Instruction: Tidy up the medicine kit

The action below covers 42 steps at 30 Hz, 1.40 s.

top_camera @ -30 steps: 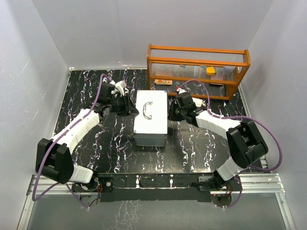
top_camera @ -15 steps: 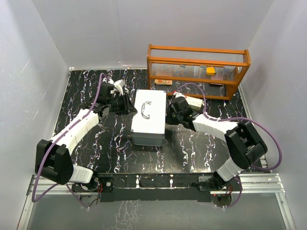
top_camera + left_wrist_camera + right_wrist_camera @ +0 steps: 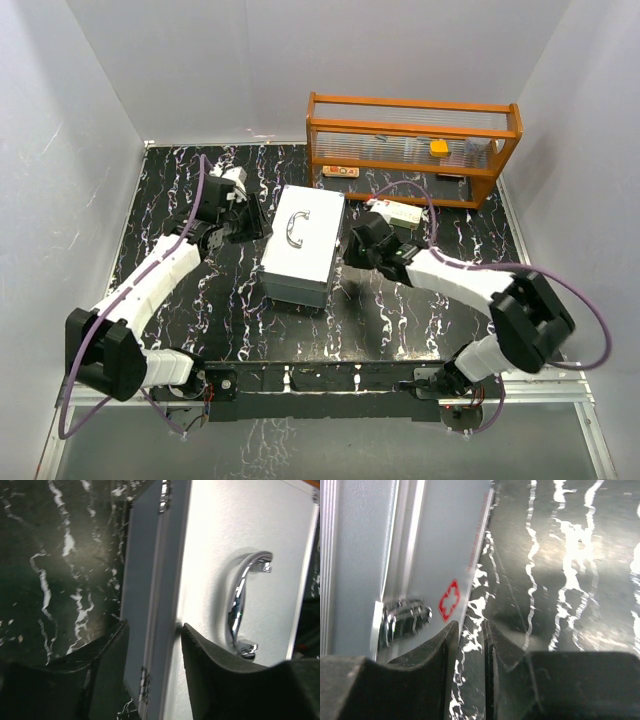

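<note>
The medicine kit (image 3: 300, 250) sits shut and skewed in the middle of the surface (image 3: 390, 310). The right gripper (image 3: 472, 630) is at its right side, fingers a crack apart with only surface showing between them, so nothing's held. The left gripper (image 3: 152, 630) is just off the kit's left side, neither finger on top of the lid. It's opening, not pinching. Our worry: it's smooth metal and there's no hold on it, so the kit could slip or spin toward the orange rack (image 3: 412, 150) behind.
</note>
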Each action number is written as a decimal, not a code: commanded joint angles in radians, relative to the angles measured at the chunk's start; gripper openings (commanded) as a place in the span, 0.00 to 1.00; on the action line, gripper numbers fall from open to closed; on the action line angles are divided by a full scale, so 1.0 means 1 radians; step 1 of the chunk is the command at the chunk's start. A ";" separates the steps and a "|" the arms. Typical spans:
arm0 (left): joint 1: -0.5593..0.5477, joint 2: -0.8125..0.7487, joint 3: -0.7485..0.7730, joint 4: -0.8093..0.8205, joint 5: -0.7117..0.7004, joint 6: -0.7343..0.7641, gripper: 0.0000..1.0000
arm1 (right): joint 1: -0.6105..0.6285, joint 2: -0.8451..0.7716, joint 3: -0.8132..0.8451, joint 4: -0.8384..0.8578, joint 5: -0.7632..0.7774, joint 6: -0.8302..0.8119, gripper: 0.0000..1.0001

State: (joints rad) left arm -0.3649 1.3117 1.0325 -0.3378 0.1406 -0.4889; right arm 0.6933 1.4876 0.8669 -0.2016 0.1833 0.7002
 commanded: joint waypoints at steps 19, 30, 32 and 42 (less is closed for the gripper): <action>0.003 -0.633 0.059 -0.309 -0.352 0.097 0.99 | -0.017 -0.841 0.248 -0.580 0.458 -0.183 0.70; 0.003 -0.755 0.186 -0.336 -0.416 0.170 0.99 | -0.017 -0.962 0.396 -0.638 0.564 -0.286 0.98; 0.002 -0.762 0.204 -0.344 -0.411 0.183 0.99 | -0.017 -0.978 0.403 -0.642 0.575 -0.286 0.98; 0.003 -0.779 0.215 -0.342 -0.405 0.213 0.99 | -0.017 -1.009 0.384 -0.641 0.584 -0.278 0.98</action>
State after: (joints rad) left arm -0.3630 0.5369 1.2350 -0.6827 -0.2550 -0.3016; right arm 0.6785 0.4862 1.2346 -0.8616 0.7414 0.4309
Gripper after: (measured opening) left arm 0.985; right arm 0.983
